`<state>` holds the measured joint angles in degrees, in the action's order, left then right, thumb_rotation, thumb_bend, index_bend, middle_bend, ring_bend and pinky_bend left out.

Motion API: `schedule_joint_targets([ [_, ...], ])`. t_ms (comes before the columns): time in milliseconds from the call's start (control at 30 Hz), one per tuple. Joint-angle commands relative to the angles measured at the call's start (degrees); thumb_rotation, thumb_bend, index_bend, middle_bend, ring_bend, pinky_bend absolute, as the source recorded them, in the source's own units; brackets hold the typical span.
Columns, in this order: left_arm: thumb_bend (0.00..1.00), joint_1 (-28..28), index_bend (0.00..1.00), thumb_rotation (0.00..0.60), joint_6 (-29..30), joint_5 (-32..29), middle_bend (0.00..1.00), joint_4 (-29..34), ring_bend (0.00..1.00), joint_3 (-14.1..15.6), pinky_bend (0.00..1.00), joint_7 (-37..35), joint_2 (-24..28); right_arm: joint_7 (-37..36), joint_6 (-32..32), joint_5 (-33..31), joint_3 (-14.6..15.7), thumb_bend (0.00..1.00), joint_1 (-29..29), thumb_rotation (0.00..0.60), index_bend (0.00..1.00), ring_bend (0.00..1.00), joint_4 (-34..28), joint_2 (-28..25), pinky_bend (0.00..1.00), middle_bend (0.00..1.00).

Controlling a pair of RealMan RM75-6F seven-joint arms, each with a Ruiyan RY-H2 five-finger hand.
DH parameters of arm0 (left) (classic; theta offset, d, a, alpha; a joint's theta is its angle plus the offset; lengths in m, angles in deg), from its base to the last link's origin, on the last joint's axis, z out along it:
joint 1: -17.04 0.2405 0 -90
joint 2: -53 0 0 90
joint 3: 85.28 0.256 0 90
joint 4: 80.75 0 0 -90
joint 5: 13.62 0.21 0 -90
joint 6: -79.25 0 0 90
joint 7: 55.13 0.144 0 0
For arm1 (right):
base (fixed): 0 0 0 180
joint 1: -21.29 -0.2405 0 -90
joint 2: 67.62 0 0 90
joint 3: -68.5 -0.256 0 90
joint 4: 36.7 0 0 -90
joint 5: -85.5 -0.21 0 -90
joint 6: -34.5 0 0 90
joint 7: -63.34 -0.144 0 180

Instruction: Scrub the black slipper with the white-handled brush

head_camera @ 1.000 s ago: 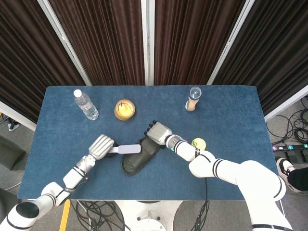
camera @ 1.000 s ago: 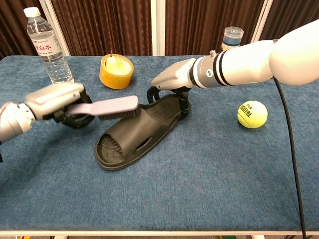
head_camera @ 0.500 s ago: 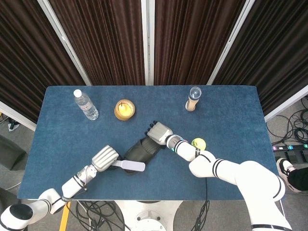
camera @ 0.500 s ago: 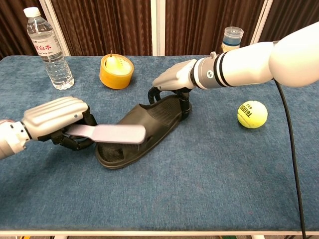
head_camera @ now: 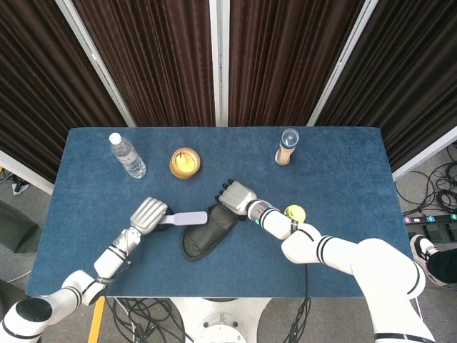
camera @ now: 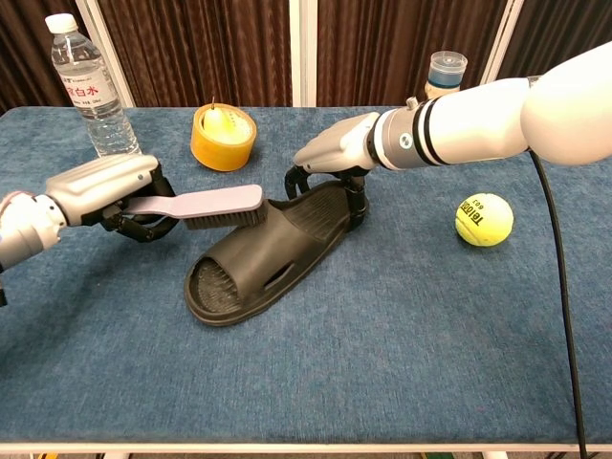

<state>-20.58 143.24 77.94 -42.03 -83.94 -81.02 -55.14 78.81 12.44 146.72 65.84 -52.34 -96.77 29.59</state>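
Note:
The black slipper (camera: 263, 256) (head_camera: 206, 234) lies slantwise in the middle of the blue table, toe toward the front. My right hand (camera: 335, 153) (head_camera: 233, 196) grips its heel end from above. My left hand (camera: 103, 191) (head_camera: 148, 215) holds the white-handled brush (camera: 206, 205) (head_camera: 184, 218) by its handle. The brush head reaches to the right, bristles down, over the slipper's strap on its left side. Whether the bristles touch the slipper I cannot tell.
A yellow tape roll (camera: 223, 136) and a water bottle (camera: 90, 86) stand at the back left. A small capped jar (camera: 446, 74) stands at the back right. A yellow tennis ball (camera: 484, 219) rests to the right of the slipper.
My left hand has swept the brush back from the slipper's toe end up to the strap area, away from the table's front edge. The right hand has stayed on the heel.

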Motion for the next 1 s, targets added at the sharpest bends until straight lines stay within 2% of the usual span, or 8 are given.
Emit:
schedule_joint_targets([
  [33,0.54,0.17,1.0,0.6,0.55,1.06,1.0,-0.94,1.0,1.42,1.0,0.24,-0.72,0.05,0.1,-0.06,0.0,0.22,-0.06,0.6,0.4,0.12,0.13,0.03,0.14,0.32],
  [400,0.54,2.51,1.0,0.6,5.17,6.34,1.0,8.46,1.0,6.8,1.0,5.98,3.77,0.49,0.03,-0.72,0.27,0.22,-0.08,0.6,0.38,0.12,0.14,-0.12,0.13,0.31],
  [500,0.53,3.27,1.0,0.6,6.56,6.72,1.0,12.28,1.0,7.07,1.0,8.03,5.58,0.62,0.07,-1.33,0.38,0.21,-0.01,0.6,0.29,0.08,-0.29,-0.48,0.1,0.26],
  [533,0.54,3.66,1.0,0.6,7.22,6.64,1.0,13.57,1.0,6.95,1.0,8.77,6.26,0.72,0.18,-1.65,0.51,0.17,0.01,0.6,0.22,0.05,-0.55,-0.7,0.08,0.22],
  [600,0.53,4.36,1.0,0.6,8.15,5.99,1.0,15.22,1.0,6.33,1.0,9.53,7.11,1.0,0.27,-2.18,0.78,0.09,0.0,0.6,0.07,0.0,-0.96,-1.03,0.02,0.11],
  [667,0.53,5.16,1.0,0.6,8.74,4.29,1.0,16.69,1.0,4.92,1.0,9.67,7.98,1.26,0.23,-2.95,0.92,0.02,-0.08,0.6,0.0,0.0,-1.86,-1.67,0.0,0.02],
  [833,0.53,6.53,1.0,0.6,5.5,-2.8,1.0,16.21,1.0,0.48,1.0,10.63,8.39,2.81,-4.08,-3.56,1.12,0.0,0.96,0.6,0.0,0.0,-7.75,-6.57,0.0,0.0],
  [1000,0.53,6.72,1.0,0.6,1.14,-7.84,1.0,12.17,0.95,-2.33,0.99,14.77,6.69,2.89,-11.23,-3.4,0.58,0.0,4.42,0.6,0.0,0.0,-17.73,-16.06,0.0,0.0],
])
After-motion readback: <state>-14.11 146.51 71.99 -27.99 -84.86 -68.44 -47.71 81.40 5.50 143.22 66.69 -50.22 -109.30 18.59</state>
